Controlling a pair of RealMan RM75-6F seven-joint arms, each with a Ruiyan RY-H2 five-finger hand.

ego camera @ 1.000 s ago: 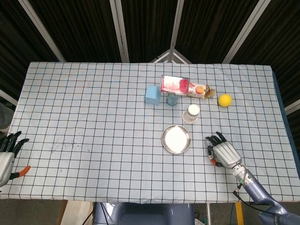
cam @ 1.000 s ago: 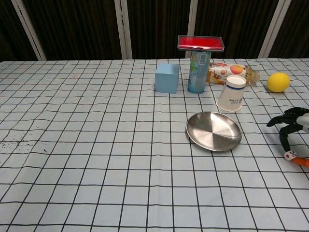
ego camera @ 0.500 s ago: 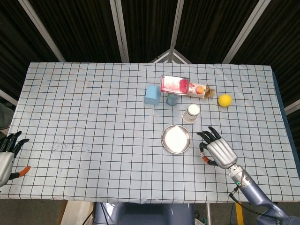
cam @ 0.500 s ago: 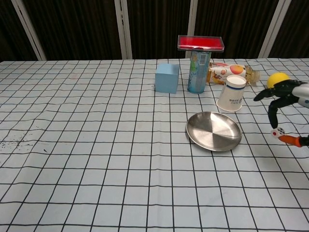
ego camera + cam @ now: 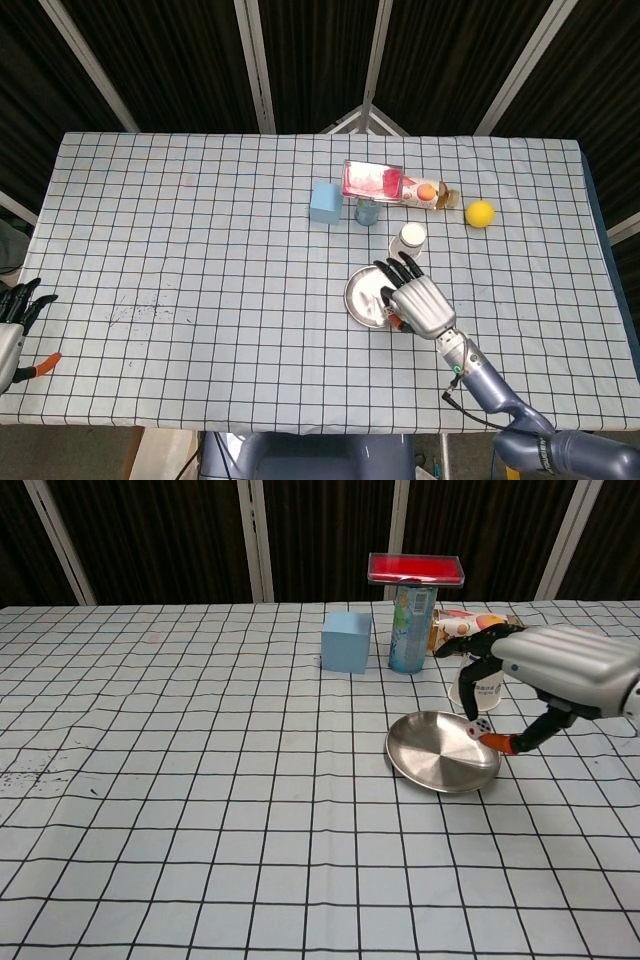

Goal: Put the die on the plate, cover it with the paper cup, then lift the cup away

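A small white die [image 5: 479, 726] with dark pips is pinched between the thumb and a finger of my right hand [image 5: 545, 670] [image 5: 417, 299], just above the right part of the round metal plate [image 5: 430, 750] [image 5: 365, 297]. The white paper cup [image 5: 489, 688] [image 5: 408, 241] stands upside down behind the plate, partly hidden by the hand in the chest view. My left hand [image 5: 12, 320] hovers above the table's left edge, holding nothing, fingers apart.
Behind the plate stand a light blue cube [image 5: 346, 640], a can [image 5: 408, 625] carrying a red tray [image 5: 415, 568], and a lying bottle [image 5: 428, 192]. A yellow ball [image 5: 480, 213] lies at the right.
My right hand has carried the die leftward from the table's right side to above the plate's right part. The left hand has stayed put.
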